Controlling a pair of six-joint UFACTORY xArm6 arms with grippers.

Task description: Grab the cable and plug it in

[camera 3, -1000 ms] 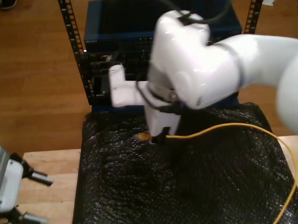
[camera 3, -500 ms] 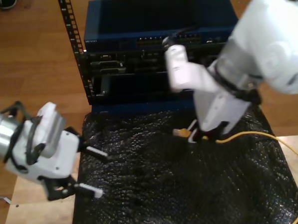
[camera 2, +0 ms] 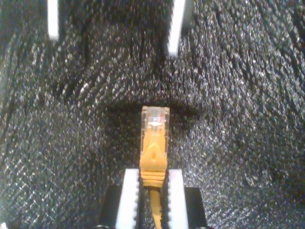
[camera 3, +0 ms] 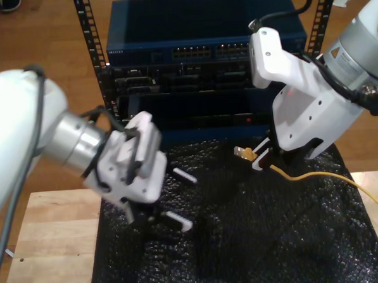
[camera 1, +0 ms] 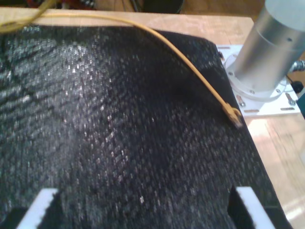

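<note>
The yellow-orange cable [camera 3: 324, 175] runs from the exterior view's right edge across the black mat to my second gripper [camera 3: 261, 158]. That gripper is shut on the cable just behind its clear plug [camera 2: 154, 121], which sticks out past the fingers above the mat. In the exterior view the plug [camera 3: 243, 153] points toward that view's left, in front of the rack. My first gripper [camera 3: 189, 202] hovers open over the mat at the exterior view's left, holding nothing. In the first wrist view, the cable [camera 1: 190, 62] and plug [camera 1: 233, 116] lie beyond my first gripper [camera 1: 145, 195].
A black bubbled mat [camera 3: 245, 240] covers the wooden table [camera 3: 49, 250]. Behind it stands a rack with a blue network switch [camera 3: 197, 52] and rows of ports. A silver arm base [camera 1: 271, 47] sits on a white plate beside the mat.
My second gripper has carried the plug toward the exterior view's right and higher. My first arm has swung in from that view's left over the mat.
</note>
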